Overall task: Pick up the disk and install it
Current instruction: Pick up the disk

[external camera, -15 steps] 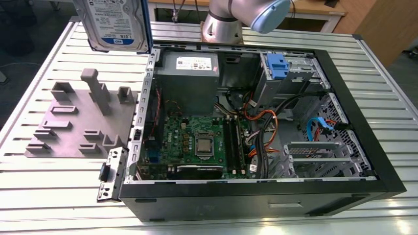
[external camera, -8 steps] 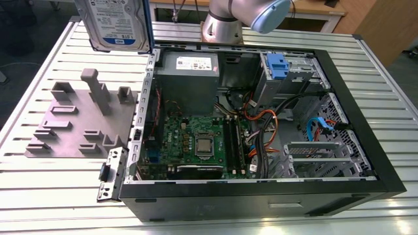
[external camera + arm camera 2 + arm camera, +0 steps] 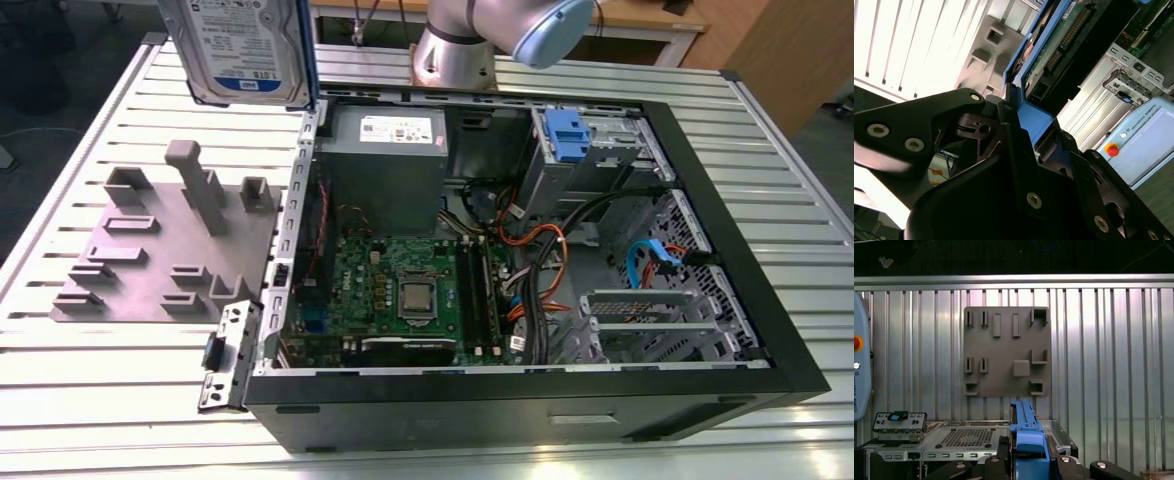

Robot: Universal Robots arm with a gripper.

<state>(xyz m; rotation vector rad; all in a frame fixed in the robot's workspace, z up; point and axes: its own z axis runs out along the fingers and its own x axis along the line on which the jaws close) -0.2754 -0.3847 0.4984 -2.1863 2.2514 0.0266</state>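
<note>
The disk [image 3: 240,50] is held raised off the slatted metal table [image 3: 80,150] at the top of the exterior view, toward the exterior view's left, label side to the camera. It sits up-frame of the grey fixture plate [image 3: 147,270], beside the open computer case [image 3: 747,330]. In both wrist views the gripper [image 3: 1029,122] is clenched on the disk's blue rail [image 3: 1026,432].

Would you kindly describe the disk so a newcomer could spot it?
Start at the open computer case. Above its corner at the exterior view's upper left, the disk hangs upright. Unlike the grey box inside the case, it bears a white-and-blue label.
</note>
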